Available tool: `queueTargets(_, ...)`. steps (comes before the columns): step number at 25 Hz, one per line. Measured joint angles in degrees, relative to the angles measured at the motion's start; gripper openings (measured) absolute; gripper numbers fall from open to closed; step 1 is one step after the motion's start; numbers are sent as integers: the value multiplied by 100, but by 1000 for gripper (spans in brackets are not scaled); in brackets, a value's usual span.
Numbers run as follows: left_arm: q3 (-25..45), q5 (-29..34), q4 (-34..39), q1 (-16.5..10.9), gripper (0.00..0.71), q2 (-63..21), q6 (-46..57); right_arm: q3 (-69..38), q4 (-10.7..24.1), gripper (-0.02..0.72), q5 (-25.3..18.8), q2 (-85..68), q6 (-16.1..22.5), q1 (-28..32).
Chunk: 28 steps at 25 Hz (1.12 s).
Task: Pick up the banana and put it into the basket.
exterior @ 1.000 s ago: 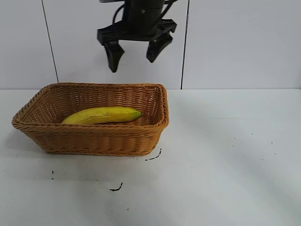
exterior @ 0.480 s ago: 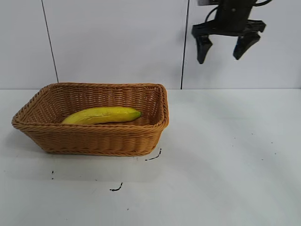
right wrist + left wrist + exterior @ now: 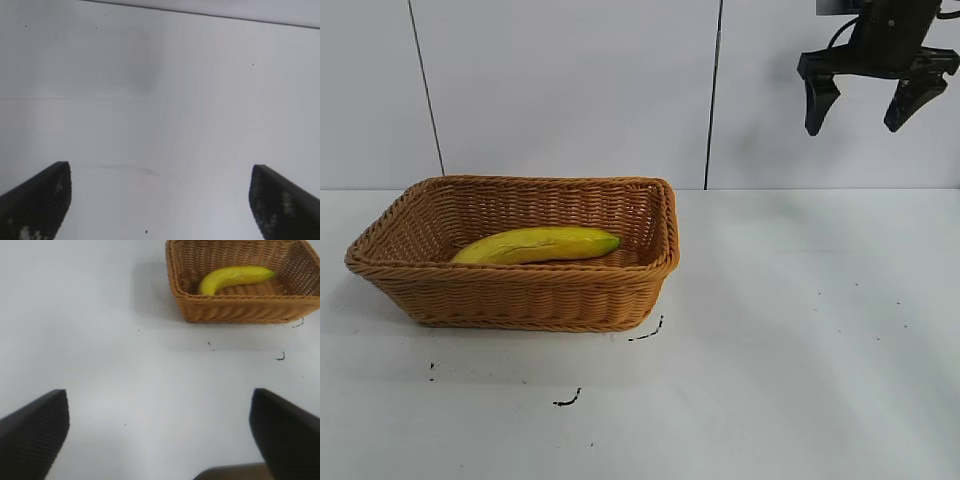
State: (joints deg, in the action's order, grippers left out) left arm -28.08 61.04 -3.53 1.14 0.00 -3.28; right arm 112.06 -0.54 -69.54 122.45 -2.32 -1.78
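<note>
The yellow banana (image 3: 535, 244) lies inside the tan wicker basket (image 3: 520, 295) at the table's left, greenish tip towards the right. My right gripper (image 3: 855, 125) hangs high at the upper right, open and empty, well clear of the basket. Its wrist view shows only bare white table between its open fingers (image 3: 35, 200). My left gripper (image 3: 160, 440) is out of the exterior view. In its own wrist view it is open and empty over bare table, far from the basket (image 3: 240, 312) with the banana (image 3: 235, 277) in it.
The white table (image 3: 800, 330) spreads to the right of the basket. Small black marks (image 3: 645, 333) sit on it just in front of the basket. A white panelled wall (image 3: 570, 90) stands behind.
My right gripper has moved from above the basket to the upper right, staying open and empty. The banana and basket have not moved.
</note>
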Motion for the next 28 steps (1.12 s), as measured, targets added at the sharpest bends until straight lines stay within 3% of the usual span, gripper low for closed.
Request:
queueTargets(15,0,0,0,0,695,0,0,-4910,-1,689,45,-4526,0,0)
queueTargets(25,0,0,0,0,695,0,0,-7412,-18,689,1139,-7692,-4,0)
queueTargets(28,0,0,0,0,695,0,0,-7989,-18,689,1245,-8614,-4,0)
